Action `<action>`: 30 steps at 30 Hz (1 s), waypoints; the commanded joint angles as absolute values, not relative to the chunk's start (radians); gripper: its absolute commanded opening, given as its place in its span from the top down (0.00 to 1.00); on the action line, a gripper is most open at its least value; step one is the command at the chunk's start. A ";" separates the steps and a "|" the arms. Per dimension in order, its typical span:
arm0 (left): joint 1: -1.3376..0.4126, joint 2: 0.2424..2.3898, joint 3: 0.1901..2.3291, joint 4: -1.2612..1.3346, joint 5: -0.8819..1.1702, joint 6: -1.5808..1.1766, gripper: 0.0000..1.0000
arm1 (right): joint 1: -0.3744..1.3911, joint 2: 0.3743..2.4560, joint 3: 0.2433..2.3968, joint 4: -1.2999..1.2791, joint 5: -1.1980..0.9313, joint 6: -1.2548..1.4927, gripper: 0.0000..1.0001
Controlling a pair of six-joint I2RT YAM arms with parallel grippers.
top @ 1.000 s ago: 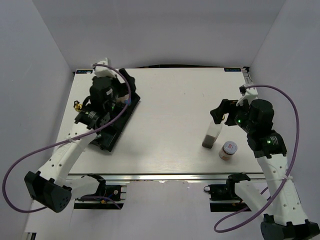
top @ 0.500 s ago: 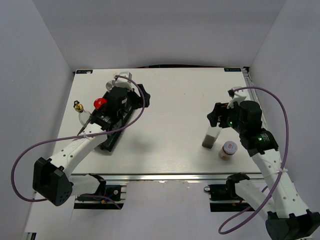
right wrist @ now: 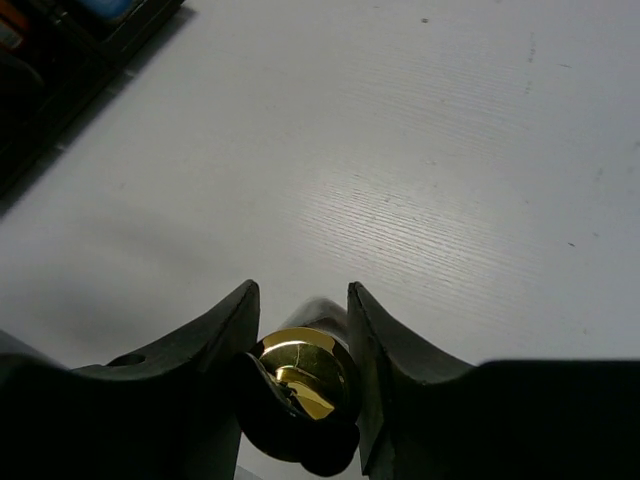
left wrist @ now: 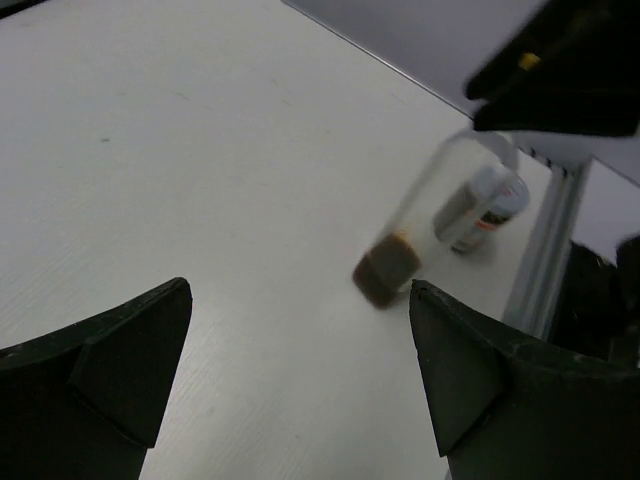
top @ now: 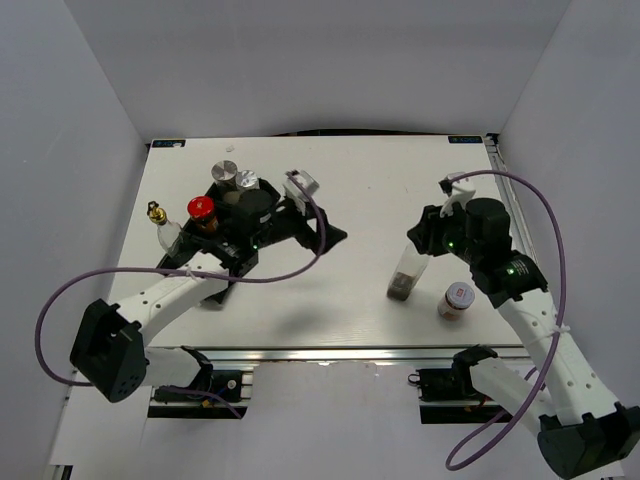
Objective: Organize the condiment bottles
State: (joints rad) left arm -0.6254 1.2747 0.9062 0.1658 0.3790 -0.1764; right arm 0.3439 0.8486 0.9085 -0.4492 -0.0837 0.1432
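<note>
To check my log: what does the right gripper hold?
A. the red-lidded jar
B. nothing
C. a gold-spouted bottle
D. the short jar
C: the right gripper is closed on the gold cap of the gold-spouted bottle, which shows between its fingers in the right wrist view.

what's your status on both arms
Right tool shut on bottle at its gold spout, bottle tilted. Left tool open, empty. Jar stands close beside bottle.

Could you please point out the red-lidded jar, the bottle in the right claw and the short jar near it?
Red-lidded jar (top: 201, 208): top view, its lid.
Bottle (top: 408, 270): top view, its clear body.
Short jar (top: 457, 297): top view, its top.
</note>
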 commanded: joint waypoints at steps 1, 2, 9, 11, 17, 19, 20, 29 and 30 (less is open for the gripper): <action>-0.707 1.299 0.891 0.228 0.577 -0.023 0.02 | 0.406 0.891 1.009 -0.331 -0.173 0.140 1.00; -0.744 1.302 0.888 0.236 0.575 0.020 0.02 | 0.452 0.906 1.028 -0.339 -0.170 0.126 1.00; -0.788 1.417 0.933 0.265 0.618 0.087 0.02 | 0.615 1.029 1.201 -0.371 -0.248 0.114 1.00; -0.792 1.446 0.942 0.261 0.652 0.110 0.02 | 0.644 1.058 1.229 -0.376 -0.291 0.115 1.00; -0.793 1.445 0.927 0.287 0.709 0.141 0.02 | 0.669 1.112 1.304 -0.397 -0.494 0.129 1.00; -0.793 1.436 0.916 0.307 0.722 0.144 0.02 | 0.669 1.117 1.312 -0.388 -0.552 0.133 1.00; -0.793 1.431 0.914 0.310 0.730 0.146 0.02 | 0.670 1.117 1.313 -0.384 -0.557 0.136 1.00; -0.793 1.397 0.908 0.299 0.729 0.150 0.77 | 0.672 1.112 1.322 -0.405 -0.508 0.135 0.73; -0.795 1.397 0.907 0.304 0.723 0.150 0.85 | 0.672 1.112 1.325 -0.405 -0.491 0.133 0.56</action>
